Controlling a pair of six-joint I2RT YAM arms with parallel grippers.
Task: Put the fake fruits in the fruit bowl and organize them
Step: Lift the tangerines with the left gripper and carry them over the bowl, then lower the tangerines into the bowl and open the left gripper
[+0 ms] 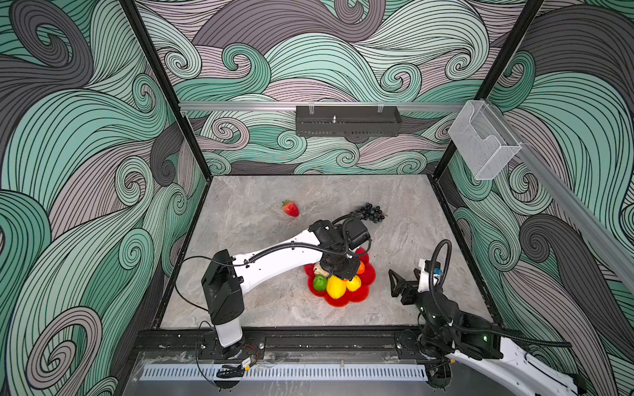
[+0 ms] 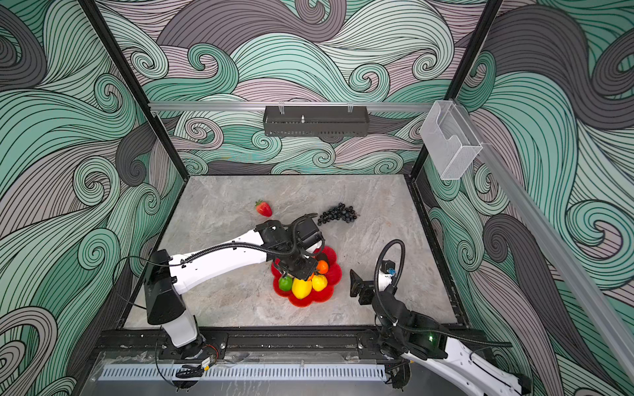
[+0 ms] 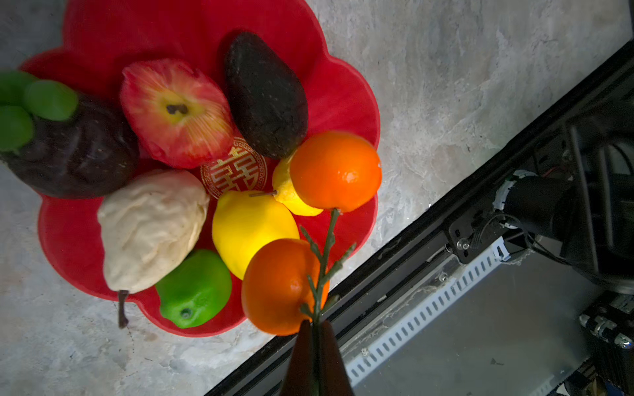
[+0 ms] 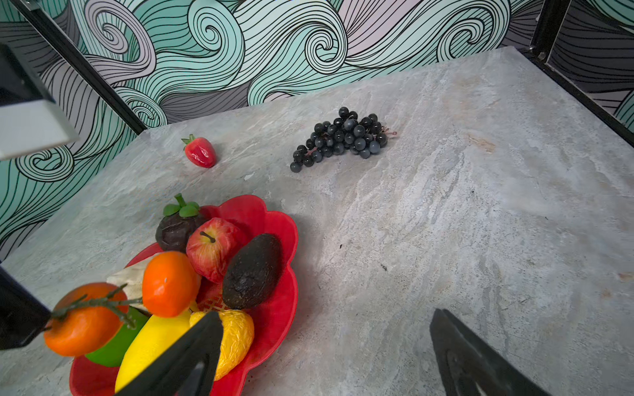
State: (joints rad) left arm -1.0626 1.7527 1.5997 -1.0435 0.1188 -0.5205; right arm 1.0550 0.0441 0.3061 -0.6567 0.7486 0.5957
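Currently the left claw [image 3: 315, 329] is pinched shut on the stem of the 2-orange sprig [image 3: 278, 284] over the fruit bowl [image 3: 79, 240], right claw [image 4: 326, 315] wide open & empty, strawberry [image 1: 291, 208] + grape bunch [image 1: 370, 212] on the worktop [image 1: 411, 223], all prob. light, slick plastic, so grab stems.

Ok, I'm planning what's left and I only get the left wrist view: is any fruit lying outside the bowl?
Observer: Yes, a strawberry lies on the table, on the far side of the bowl.
Operator: Anything else?
Observer: A grape bunch, also on the table, right of the strawberry in both top views.
Operator: Is the right hand free?
Observer: Yes, the right hand is open and empty, to the bowl's right in both top views.
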